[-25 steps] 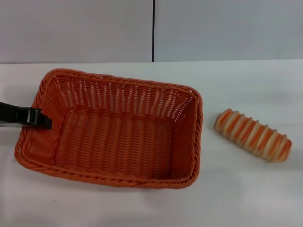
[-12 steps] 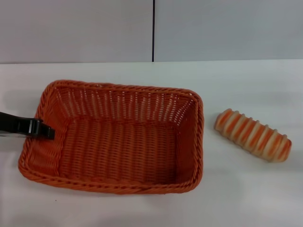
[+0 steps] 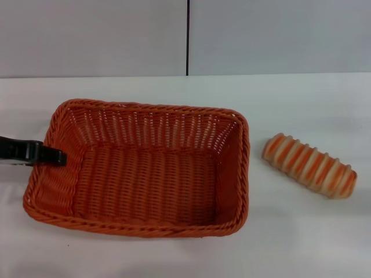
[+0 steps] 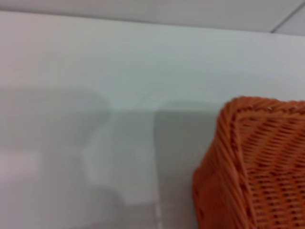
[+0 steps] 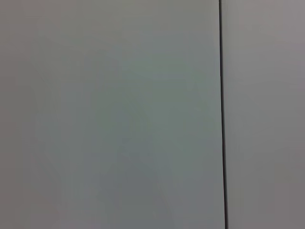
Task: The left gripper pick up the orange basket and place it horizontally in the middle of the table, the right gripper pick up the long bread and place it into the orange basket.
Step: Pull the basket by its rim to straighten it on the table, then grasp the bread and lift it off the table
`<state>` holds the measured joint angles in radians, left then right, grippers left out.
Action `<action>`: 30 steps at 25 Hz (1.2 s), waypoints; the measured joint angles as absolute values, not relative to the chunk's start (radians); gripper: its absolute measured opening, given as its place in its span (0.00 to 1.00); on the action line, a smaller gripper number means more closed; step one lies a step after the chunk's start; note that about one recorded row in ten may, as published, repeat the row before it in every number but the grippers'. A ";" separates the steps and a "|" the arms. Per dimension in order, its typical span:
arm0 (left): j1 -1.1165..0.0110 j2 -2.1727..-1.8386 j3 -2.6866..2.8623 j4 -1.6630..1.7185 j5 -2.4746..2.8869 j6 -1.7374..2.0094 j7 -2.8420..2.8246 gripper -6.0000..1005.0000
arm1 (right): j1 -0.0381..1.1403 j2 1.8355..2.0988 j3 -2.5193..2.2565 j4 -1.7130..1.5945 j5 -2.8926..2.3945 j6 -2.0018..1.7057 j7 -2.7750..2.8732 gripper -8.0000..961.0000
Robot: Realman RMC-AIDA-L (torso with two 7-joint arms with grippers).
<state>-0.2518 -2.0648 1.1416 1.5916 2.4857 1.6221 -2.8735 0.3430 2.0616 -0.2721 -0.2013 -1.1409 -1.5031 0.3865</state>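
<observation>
The orange basket (image 3: 145, 174) lies flat on the white table (image 3: 290, 243), long side across, a little left of centre. My left gripper (image 3: 52, 155) reaches in from the left edge of the head view and lies across the basket's left rim, its black tip over the inner wall. A corner of the orange basket (image 4: 257, 162) shows in the left wrist view. The long bread (image 3: 310, 165) lies on the table to the right of the basket, angled and apart from it. The right gripper is out of view; the right wrist view holds only a grey wall.
A grey wall with a dark vertical seam (image 3: 188, 37) stands behind the table. Bare tabletop lies in front of the basket and around the bread.
The basket swung from a tilted, skewed pose to lying level and square on the table. My left gripper's tip has moved down slightly at the rim. The bread has not moved.
</observation>
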 joint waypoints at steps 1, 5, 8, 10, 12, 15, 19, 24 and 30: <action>-0.252 -2.065 1.142 1.592 2.486 1.622 -2.873 0.54 | 0.342 2.062 -0.272 -0.201 -1.141 -1.503 0.387 0.35; -0.265 -2.060 1.048 1.585 2.488 1.620 -2.811 0.61 | 0.340 2.064 -0.273 -0.201 -1.141 -1.504 0.393 0.35; -0.274 -2.061 0.980 1.589 2.470 1.614 -2.758 0.61 | 0.337 2.065 -0.273 -0.206 -1.142 -1.502 0.408 0.35; -0.275 -2.061 0.968 1.589 2.461 1.614 -2.747 0.61 | 0.335 2.065 -0.274 -0.223 -1.151 -1.489 0.444 0.34; -0.276 -2.062 0.890 1.580 2.356 1.611 -2.688 0.61 | 0.328 2.065 -0.274 -0.259 -1.173 -1.475 0.513 0.34; -0.271 -2.061 0.817 1.575 2.277 1.615 -2.642 0.61 | 0.309 2.072 -0.275 -0.342 -1.222 -1.471 0.642 0.34; -0.254 -2.061 0.700 1.538 2.158 1.618 -2.519 0.61 | 0.300 2.071 -0.275 -0.485 -1.389 -1.446 0.917 0.34; -0.239 -2.060 0.600 1.379 2.020 1.617 -2.312 0.61 | 0.325 2.071 -0.277 -0.759 -1.726 -1.428 1.347 0.34; -0.228 -2.060 0.537 1.202 1.937 1.620 -2.030 0.61 | 0.372 2.058 -0.326 -1.041 -2.038 -1.542 1.809 0.34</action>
<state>-0.2277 -2.0603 0.5368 1.2023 1.9369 1.6202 -2.0302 0.3717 2.0577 -0.3265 -1.0405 -2.0380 -1.5419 1.8089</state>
